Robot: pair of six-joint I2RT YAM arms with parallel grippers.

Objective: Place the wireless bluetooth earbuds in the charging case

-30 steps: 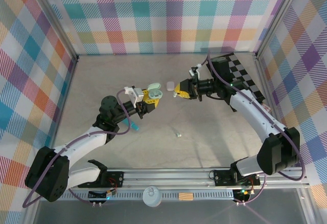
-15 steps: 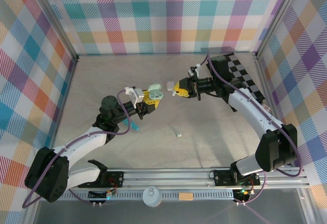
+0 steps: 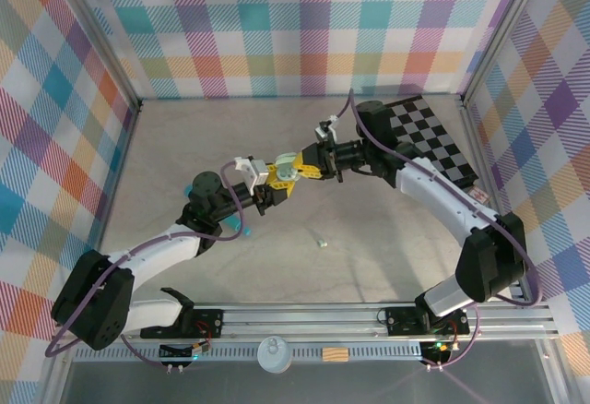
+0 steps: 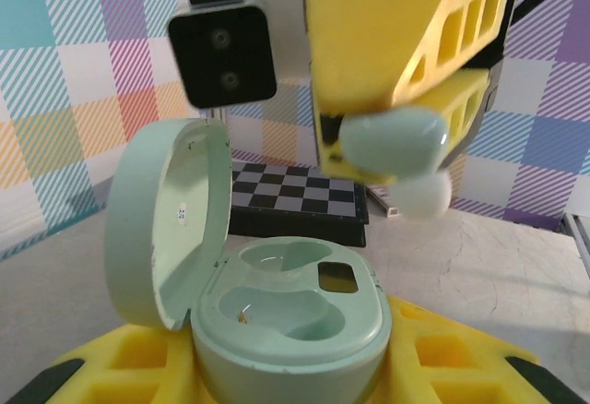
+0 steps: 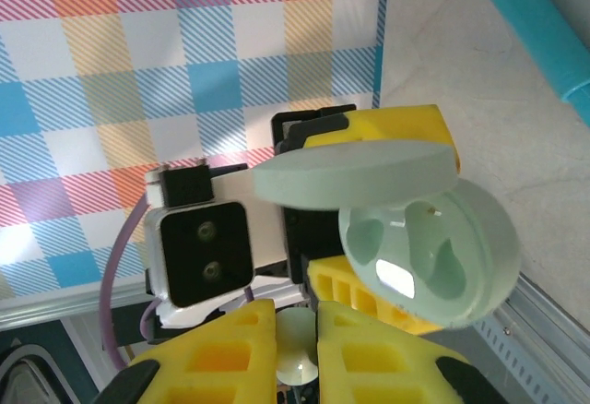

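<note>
Top external: high above the near edge, looking down on the whole table (image 3: 369, 266). Left wrist and right wrist: both very close in and facing each other, the right one seemingly rolled sideways. All three share the open charging case (image 4: 286, 321).

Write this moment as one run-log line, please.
left gripper: shut on open charging case | right gripper: shut on mint earbud, over case, not inserted | wells: both empty | second earbud: on table

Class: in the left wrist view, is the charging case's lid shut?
No, the lid of the charging case stands swung wide open.
</note>
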